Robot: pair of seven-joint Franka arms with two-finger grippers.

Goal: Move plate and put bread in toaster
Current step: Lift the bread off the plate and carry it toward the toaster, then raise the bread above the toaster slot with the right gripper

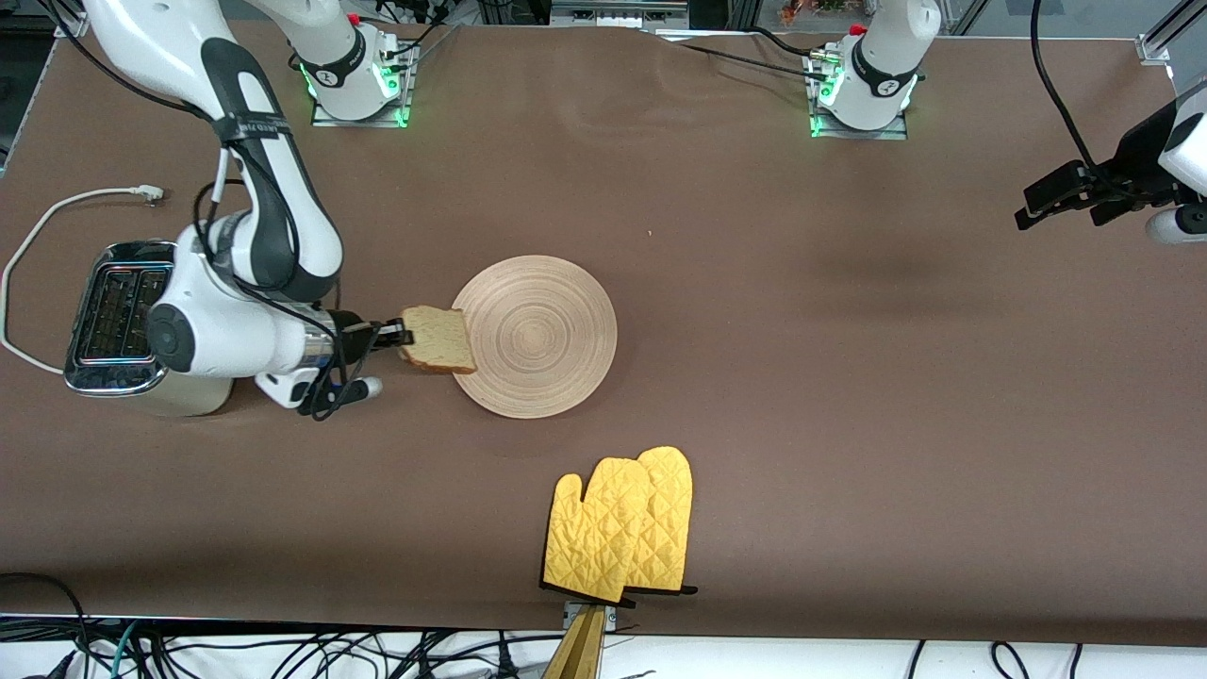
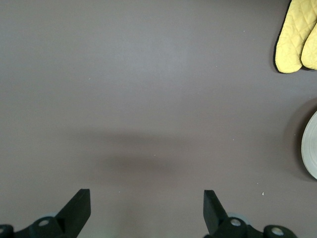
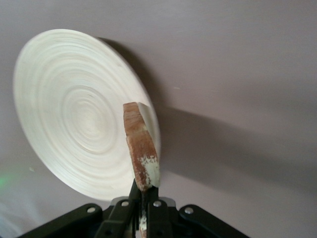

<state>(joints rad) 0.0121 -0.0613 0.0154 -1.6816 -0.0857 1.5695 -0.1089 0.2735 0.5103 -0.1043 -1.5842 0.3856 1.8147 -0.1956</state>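
Because the right gripper (image 1: 404, 332) is pinching the bread (image 1: 438, 339) by one edge and carrying it clear of the table, over the rim of the plate (image 1: 542, 335) on the side toward the toaster (image 1: 118, 316), the slice's own nature matters most now. It looks light and soft, a crumbly thing that would dent or tear under a hard squeeze, yet in the right wrist view it stands out edge-on from the closed fingers without sagging, so the crust (image 3: 141, 148) seems to lend enough stiffness for this hold. I judge the grip near the crust edge a sensible one: it leaves the free end of the slice to enter a slot first, though a hold so close to the rim could let the bread pivot or break off if it is bumped against the chrome top. The toaster stands at the right arm's end of the table, its two slots facing up and partly hidden by the arm. The plate lies flat near the table's middle; it appears rigid and light, with a thin rim that offers little to pinch. The left gripper (image 1: 1061, 200) waits with its fingers (image 2: 79, 208) spread wide over bare table at the left arm's end. A pair of yellow oven mitts (image 1: 622, 528) lies nearer the front camera than the plate.
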